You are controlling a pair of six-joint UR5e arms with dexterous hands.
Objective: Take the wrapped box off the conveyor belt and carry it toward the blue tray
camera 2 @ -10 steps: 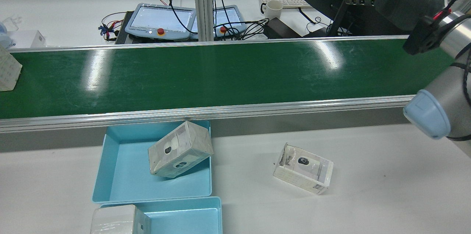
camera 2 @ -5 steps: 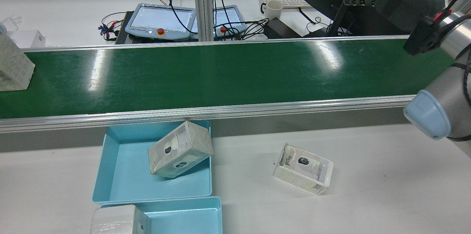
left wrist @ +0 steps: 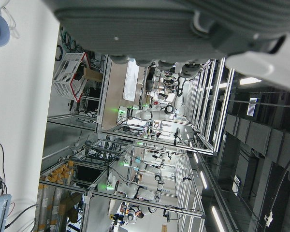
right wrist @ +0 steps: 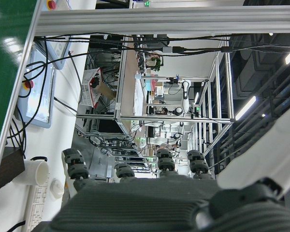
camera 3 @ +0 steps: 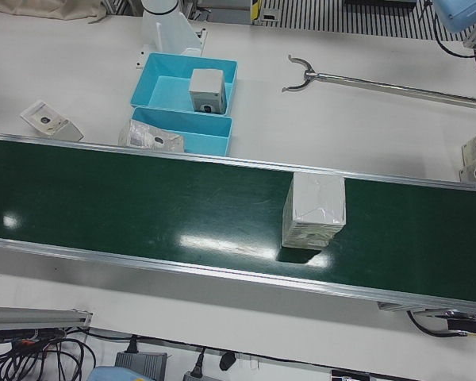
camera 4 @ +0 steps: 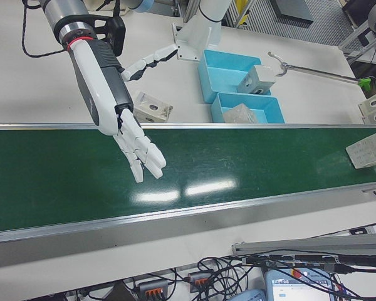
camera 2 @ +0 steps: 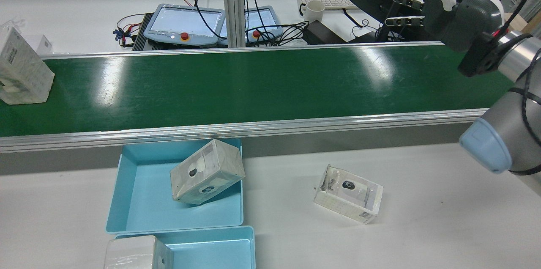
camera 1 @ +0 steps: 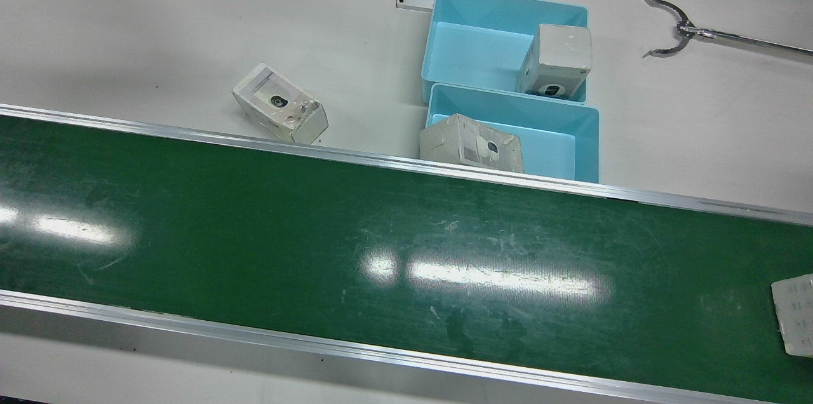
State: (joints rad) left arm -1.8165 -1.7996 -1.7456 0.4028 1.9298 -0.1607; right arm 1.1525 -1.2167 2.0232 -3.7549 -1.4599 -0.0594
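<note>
lying beside blue tray (camera 2: 127,201): loose box (camera 2: 348,193)

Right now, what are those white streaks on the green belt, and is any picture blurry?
Front view: the streaks are lamp glare on the conveyor belt. Rear view: two more glare patches, picture sharp. Left hand view: the left hand up close is blurred.

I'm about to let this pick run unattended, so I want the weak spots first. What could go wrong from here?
1. The wrapped box rides the conveyor belt near one end, while the open right hand hangs over the other, so timing the catch could fail.
2. The box stands tall on the belt; a sideways touch may topple it.
3. Both blue trays already hold boxes, one tilted on a rim, and another lies on the table; space is tight.
</note>
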